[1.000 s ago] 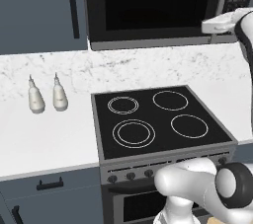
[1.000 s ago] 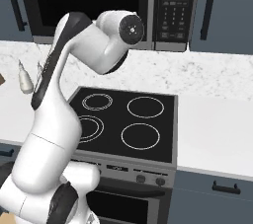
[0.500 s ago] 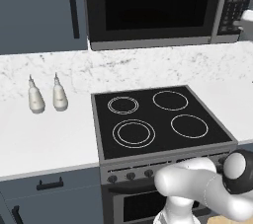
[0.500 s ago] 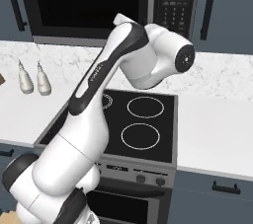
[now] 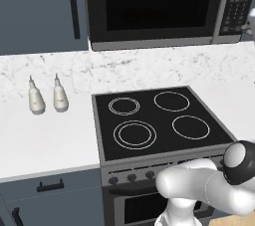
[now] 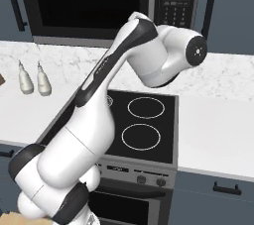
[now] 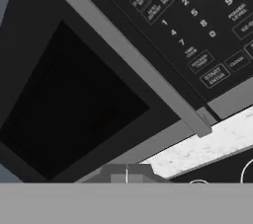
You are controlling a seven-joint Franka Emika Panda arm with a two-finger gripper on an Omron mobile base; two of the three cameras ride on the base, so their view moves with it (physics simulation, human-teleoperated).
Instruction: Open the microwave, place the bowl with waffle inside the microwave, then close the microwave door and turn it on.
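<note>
Swung right toward microwave [image 5: 164, 8] since a second ago; door [image 7: 74, 94] still shut; hand grip state can't tell.

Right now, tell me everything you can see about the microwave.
The microwave is a wide, dark gray-black box oven mounted above the stovetop, beside a blue-gray cabinet with a dark bar handle. The microwave door, a black dark-glass panel in a gray frame, is shut and spans most of the front. A narrow keypad panel sits at its right, with number keys and a start button. The hand view looks at it from close and rolled. Nothing visibly touches it.
</note>
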